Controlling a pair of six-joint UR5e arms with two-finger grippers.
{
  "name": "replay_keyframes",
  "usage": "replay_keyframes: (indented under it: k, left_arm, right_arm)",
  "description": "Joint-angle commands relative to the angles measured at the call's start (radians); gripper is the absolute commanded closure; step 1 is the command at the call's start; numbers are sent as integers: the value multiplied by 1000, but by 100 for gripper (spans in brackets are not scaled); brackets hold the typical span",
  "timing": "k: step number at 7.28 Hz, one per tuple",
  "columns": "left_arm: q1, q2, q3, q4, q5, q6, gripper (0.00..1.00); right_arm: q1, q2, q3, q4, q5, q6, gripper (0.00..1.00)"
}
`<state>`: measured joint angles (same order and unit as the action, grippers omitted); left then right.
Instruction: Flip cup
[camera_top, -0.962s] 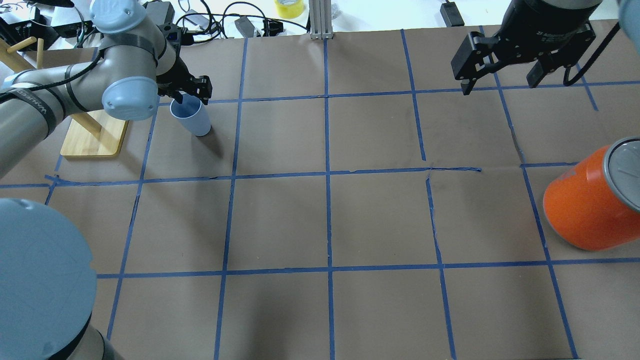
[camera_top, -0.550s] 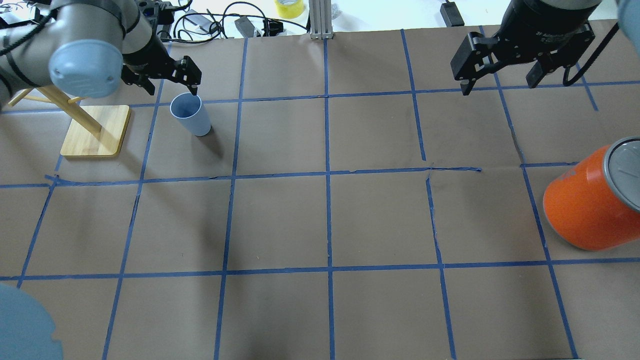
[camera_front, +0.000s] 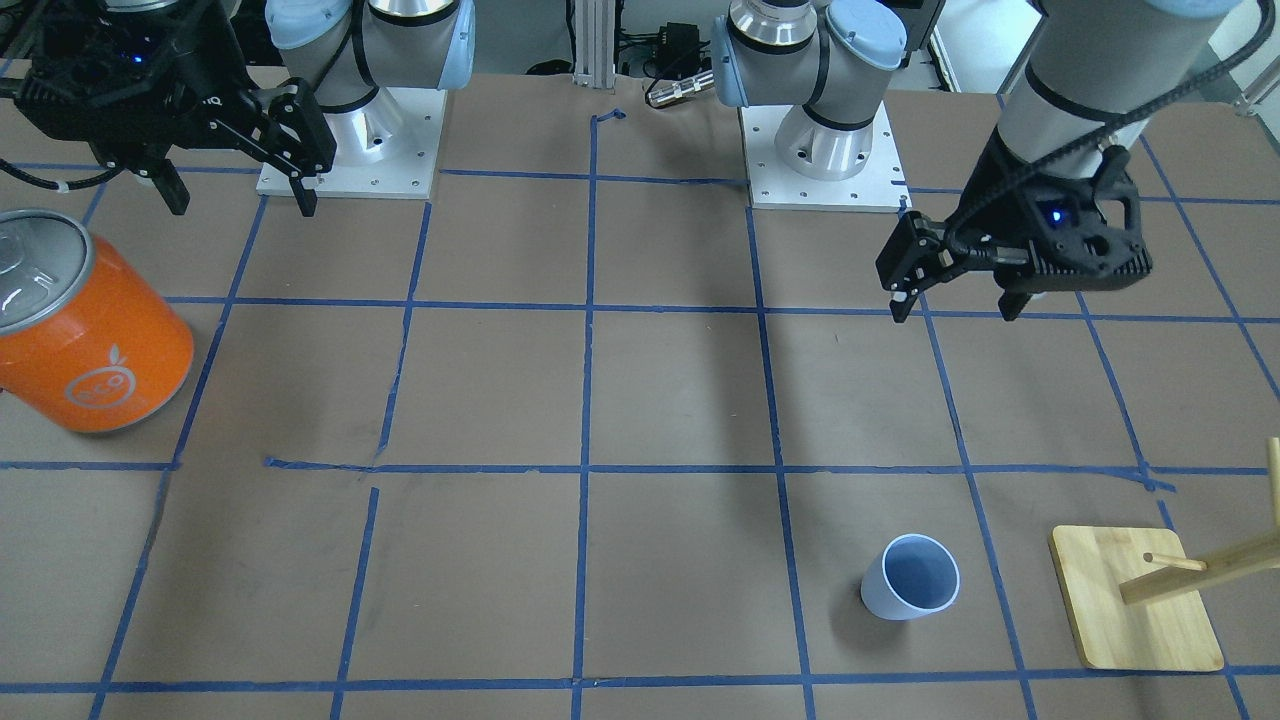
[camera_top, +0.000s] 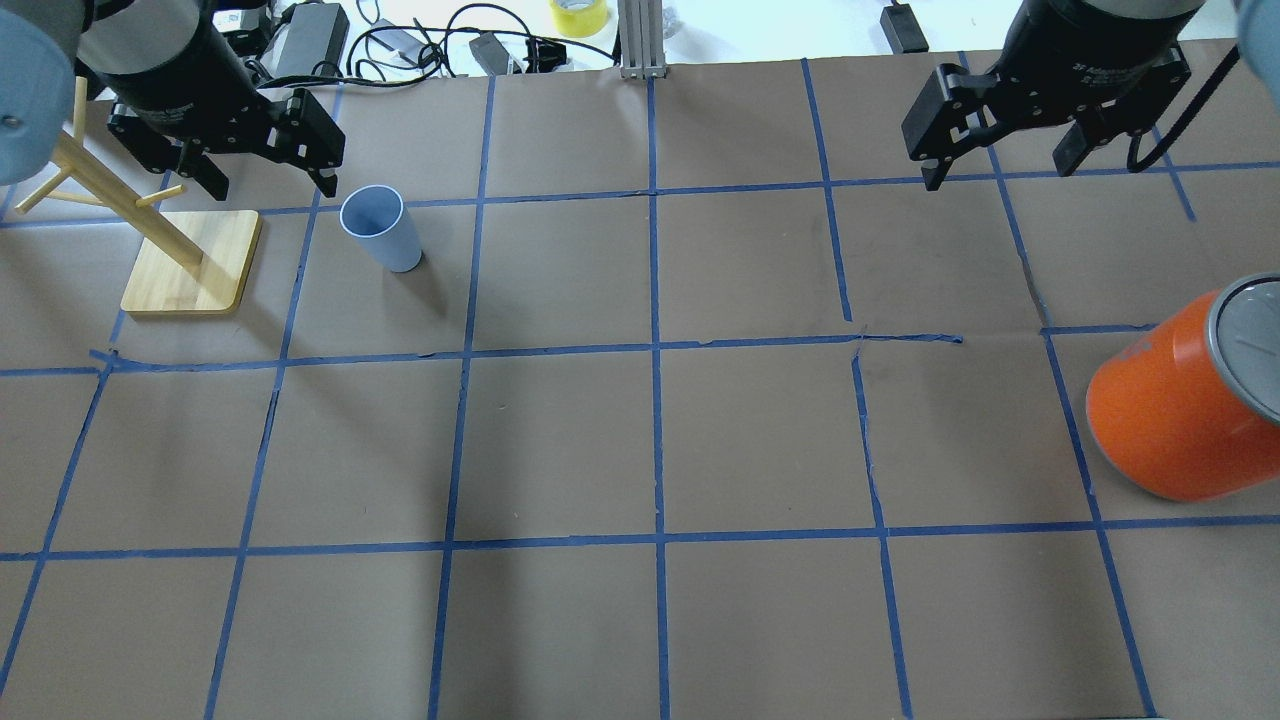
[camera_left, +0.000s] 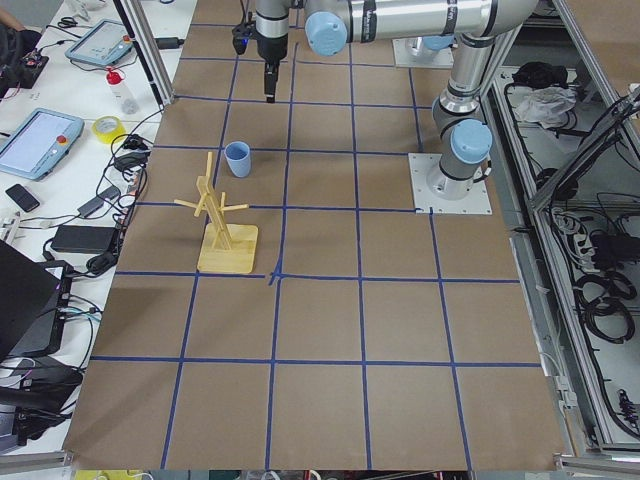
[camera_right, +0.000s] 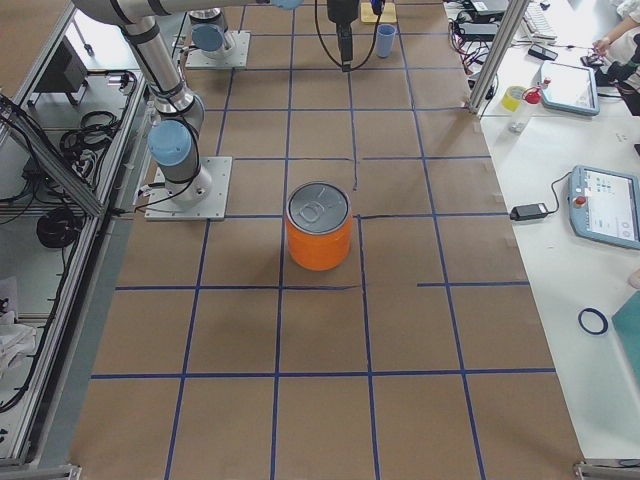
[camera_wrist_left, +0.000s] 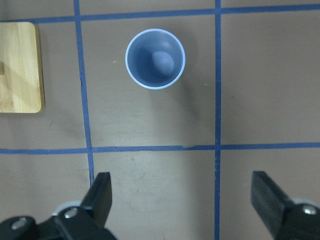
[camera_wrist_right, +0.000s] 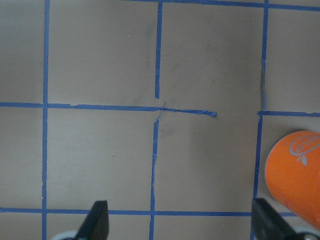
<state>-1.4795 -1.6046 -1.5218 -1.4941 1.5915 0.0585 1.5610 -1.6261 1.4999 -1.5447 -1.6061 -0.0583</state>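
The cup (camera_top: 380, 228) is a small pale blue tumbler standing upright, mouth up, on the brown paper at the far left. It also shows in the front view (camera_front: 910, 590) and in the left wrist view (camera_wrist_left: 155, 59). My left gripper (camera_top: 270, 185) is open and empty. It hangs well above the table, apart from the cup, on the side toward the robot's base in the front view (camera_front: 955, 310). My right gripper (camera_top: 1000, 172) is open and empty, high over the far right of the table.
A large orange can (camera_top: 1170, 420) with a silver lid stands at the right edge. A wooden peg rack on a bamboo base (camera_top: 190, 265) stands just left of the cup. Cables and a tape roll (camera_top: 578, 15) lie beyond the far edge.
My left gripper has drawn away from the cup's rim, rising and moving left. The cup stays upright in the same spot. The right arm has not moved.
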Motion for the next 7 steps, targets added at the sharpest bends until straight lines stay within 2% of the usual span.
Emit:
replay_keyframes:
  k: [1,2,3,7]
  left_arm:
    - [-27,58,-24,-46,-83,-54,0]
    - [-42,72,-40,-47,-64,-54,0]
    - [-62,83,-49,-49,-6,-54,0]
    - [-74,95,-54,-52,-4,-54,0]
  right_arm:
    - [-1,0,0,0,0,0,0]
    - [1,0,0,0,0,0,0]
    - [1,0,0,0,0,0,0]
    - [1,2,0,-2,0,0,0]
